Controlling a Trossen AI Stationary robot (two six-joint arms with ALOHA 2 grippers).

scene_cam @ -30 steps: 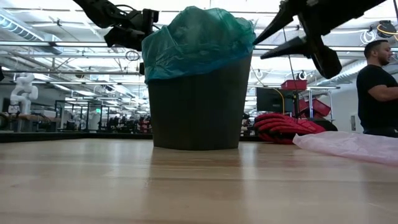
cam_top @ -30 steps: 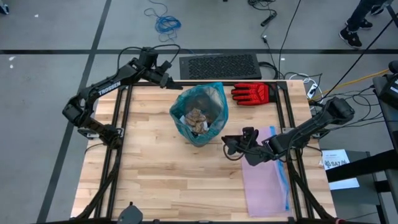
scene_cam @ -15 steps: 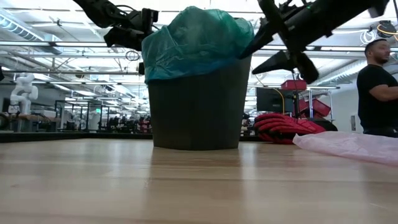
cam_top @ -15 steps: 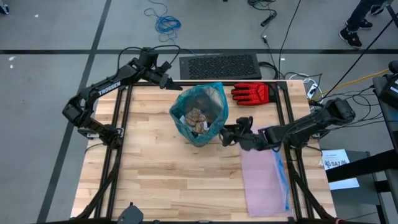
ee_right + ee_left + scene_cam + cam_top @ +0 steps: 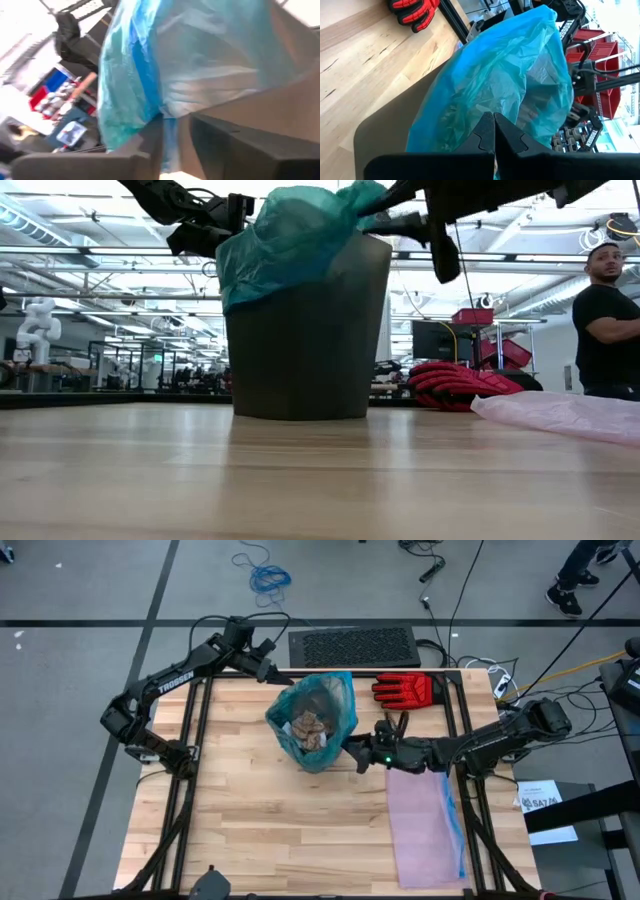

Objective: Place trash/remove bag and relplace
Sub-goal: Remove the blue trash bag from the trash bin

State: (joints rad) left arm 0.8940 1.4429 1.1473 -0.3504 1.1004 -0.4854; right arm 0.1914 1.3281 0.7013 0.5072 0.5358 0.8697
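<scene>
Teal bag (image 5: 322,710) lined a dark bin (image 5: 300,330) near the table's (image 5: 250,810) back middle in the high view, brown trash (image 5: 312,726) inside; the right gripper (image 5: 352,751) was closing on its rim, the left gripper (image 5: 284,677) sat behind it. Low view: the bin leaned, the bag pulled toward the right gripper. Left wrist: fingers (image 5: 485,135) pressed together, holding nothing. Right wrist: fingers (image 5: 150,140) were closing on a fold of bag.

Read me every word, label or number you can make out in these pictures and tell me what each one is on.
"TROSSEN": white lettering along the left arm in the high view.
White paper sheet beside the table's right edge, high view: dark print, too small to read.
White lettering on the far arm in the left wrist view: too blurred to read.
Nothing else is legible.
</scene>
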